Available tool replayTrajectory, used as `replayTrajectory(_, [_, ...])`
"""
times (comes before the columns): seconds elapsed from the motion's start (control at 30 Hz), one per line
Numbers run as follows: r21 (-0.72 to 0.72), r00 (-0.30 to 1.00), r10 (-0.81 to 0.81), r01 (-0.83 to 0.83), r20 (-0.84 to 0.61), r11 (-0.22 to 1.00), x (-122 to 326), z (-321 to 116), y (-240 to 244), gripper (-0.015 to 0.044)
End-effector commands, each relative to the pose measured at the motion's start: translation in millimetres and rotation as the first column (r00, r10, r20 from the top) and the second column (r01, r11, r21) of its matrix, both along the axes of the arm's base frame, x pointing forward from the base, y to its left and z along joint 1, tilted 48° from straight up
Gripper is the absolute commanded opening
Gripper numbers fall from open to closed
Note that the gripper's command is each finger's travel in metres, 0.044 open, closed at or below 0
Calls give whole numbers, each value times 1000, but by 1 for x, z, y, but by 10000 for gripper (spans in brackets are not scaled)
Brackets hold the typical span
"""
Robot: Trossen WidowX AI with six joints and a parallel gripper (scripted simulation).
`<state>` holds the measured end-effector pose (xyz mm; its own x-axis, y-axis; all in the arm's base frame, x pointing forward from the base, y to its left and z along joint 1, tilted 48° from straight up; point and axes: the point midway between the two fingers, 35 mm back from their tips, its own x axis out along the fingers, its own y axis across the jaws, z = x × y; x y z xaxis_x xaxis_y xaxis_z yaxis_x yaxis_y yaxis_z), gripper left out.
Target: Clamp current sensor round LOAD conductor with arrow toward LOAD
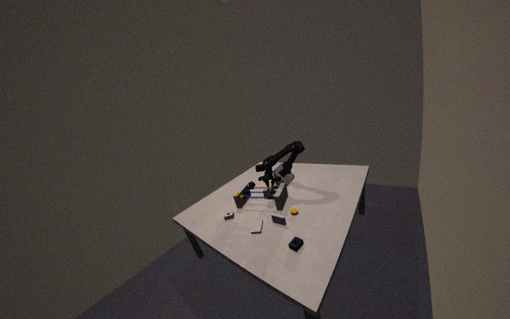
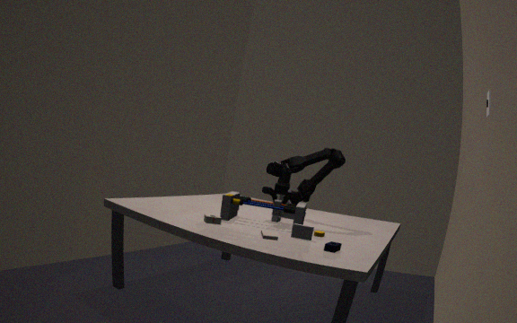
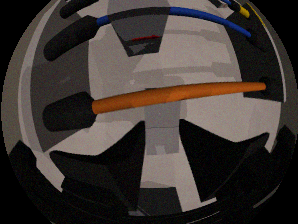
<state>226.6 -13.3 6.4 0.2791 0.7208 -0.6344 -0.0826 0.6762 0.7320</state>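
I have the gripper (image 1: 270,184) (image 2: 278,196) (image 3: 161,124) closed on what I take to be the sensor (image 2: 276,215) (image 3: 162,137), the grey piece partly hidden by the orange conductor (image 1: 261,187) (image 2: 258,201) (image 3: 200,92). I judge this the pick-up; next I'd lift straight, without snagging that conductor, then match the arrow to LOAD, which I can't read. Blue conductors (image 1: 257,197) (image 2: 260,205) (image 3: 212,18) run beside the orange one. The table (image 1: 317,266) (image 2: 164,220) is pale, the room dim.

Matt, smooth-looking pale table top (image 1: 317,230) (image 2: 173,220).
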Motion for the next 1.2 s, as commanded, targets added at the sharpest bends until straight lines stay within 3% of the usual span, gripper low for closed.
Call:
replayTrajectory(0.0, [-3,1000,-2,2,-5,1000,-10,-2,-3,0])
replayTrajectory(0.37, [-1,1000,-1,1,-6,1000,-55,-9,-8,0])
replayTrajectory(0.8, [0,1000,-1,1,-6,1000,-56,-13,-4,0])
replayTrajectory(1.17, [-2,1000,0,0,-2,1000,-54,-11,-7,289])
